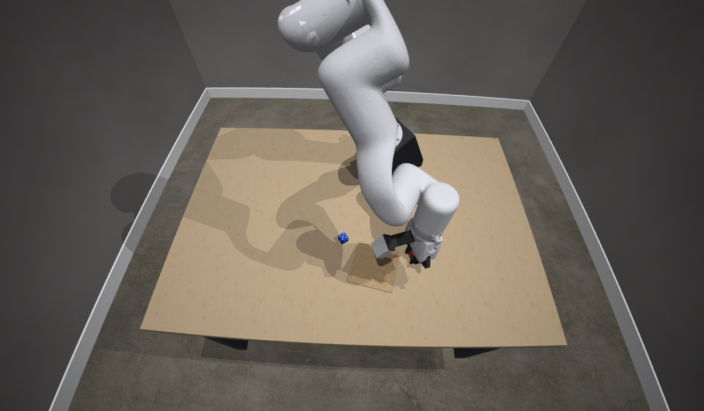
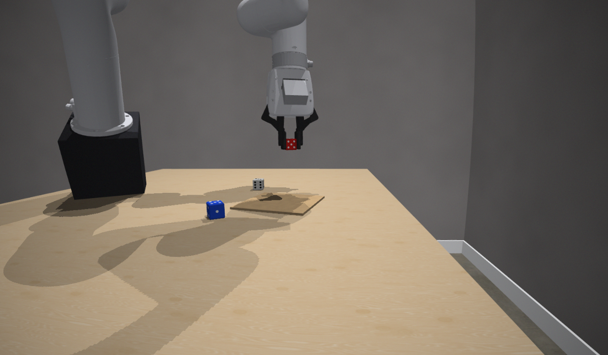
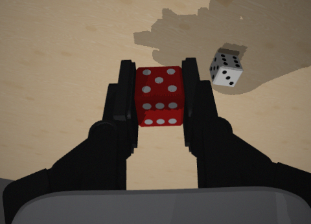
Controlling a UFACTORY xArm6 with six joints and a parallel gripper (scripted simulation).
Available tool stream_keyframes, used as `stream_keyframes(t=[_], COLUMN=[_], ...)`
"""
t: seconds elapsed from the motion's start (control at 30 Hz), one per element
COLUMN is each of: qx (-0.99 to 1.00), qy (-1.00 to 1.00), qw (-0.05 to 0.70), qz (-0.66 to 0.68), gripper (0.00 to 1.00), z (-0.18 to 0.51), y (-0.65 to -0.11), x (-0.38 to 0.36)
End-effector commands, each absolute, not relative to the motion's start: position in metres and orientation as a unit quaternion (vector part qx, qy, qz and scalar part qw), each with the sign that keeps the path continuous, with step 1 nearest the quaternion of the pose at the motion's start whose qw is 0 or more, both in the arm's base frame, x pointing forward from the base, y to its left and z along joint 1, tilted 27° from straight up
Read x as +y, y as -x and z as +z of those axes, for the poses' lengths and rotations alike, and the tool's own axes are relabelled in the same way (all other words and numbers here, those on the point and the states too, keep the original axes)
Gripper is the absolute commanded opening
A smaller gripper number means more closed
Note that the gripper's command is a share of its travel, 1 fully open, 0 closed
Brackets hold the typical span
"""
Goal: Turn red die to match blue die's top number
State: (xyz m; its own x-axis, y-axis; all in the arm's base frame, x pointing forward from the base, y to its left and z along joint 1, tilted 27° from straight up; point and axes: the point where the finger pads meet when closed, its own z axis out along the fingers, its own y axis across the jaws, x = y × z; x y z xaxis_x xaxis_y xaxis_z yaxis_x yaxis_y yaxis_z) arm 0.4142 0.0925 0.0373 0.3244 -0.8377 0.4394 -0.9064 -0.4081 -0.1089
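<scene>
Gripping the red die (image 2: 291, 144) between its black fingers, the gripper (image 2: 290, 144) hangs high above the table (image 2: 341, 273), pointing straight down. Die is clear of every surface, pinched on 2 opposite sides, w/ fingertips level with its lower half in the exterior view. That view shows a 5 on the face toward the camera. Wrist view shows a 5 on the face toward the wrist cam and a 6 on the face next to it, nearer the palm.

Mat (image 2: 279, 202) lies flat on the table below, a bit toward the ext. camera from the gripper; arm shadow falls across it. Nothing sits on it.

Blue die (image 2: 215, 209) rests flat on the table just left of the mat's near corner in the ext. view: 5 on top, 1 facing camera. White die (image 2: 257, 184) sits flat behind the mat, apart from it, 6 toward the camera. In the wrist view white die (image 3: 227, 70) is right of the right finger, on bare table.
</scene>
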Motion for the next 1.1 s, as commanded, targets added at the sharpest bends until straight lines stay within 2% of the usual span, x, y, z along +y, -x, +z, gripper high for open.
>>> stream_keyframes(t=[0.0, 0.3, 1.07], qx=[-0.538, -0.513, -0.208], qy=[-0.810, -0.826, -0.950], qw=[0.078, 0.084, 0.151], qz=[0.220, 0.217, 0.176], gripper=[0.21, 0.21, 0.21], z=[0.040, 0.041, 0.058], y=[-0.415, -0.415, -0.421], x=[0.094, 0.089, 0.033])
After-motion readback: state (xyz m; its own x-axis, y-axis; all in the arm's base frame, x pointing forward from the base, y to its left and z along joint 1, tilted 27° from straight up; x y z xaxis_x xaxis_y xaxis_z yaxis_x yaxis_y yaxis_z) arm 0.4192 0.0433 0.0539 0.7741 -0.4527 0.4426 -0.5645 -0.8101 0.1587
